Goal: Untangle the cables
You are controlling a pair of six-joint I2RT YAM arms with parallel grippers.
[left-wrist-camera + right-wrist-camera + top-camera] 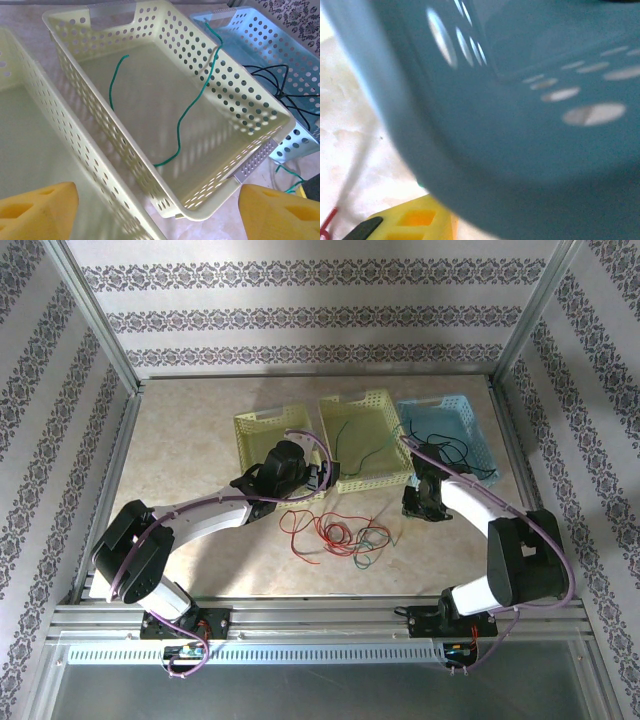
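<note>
A loose tangle of red and green cables (335,532) lies on the table in front of the baskets. A green cable (192,100) snakes across the middle yellow basket (150,20), one end draped over its right wall. Black cables (290,95) lie in the blue basket (260,30). My left gripper (160,220) hangs open over the near corner of the middle basket, its yellow fingers (37,210) far apart with no cable between them. My right gripper (418,502) is pressed close to the blue basket's near left corner (520,125); one yellow finger (415,222) shows beneath it.
A second yellow basket (265,435) stands left of the middle one, with a narrow gap between them. A short bit of red cable (326,225) lies on the table near my right finger. The cage's metal frame (110,480) borders the table.
</note>
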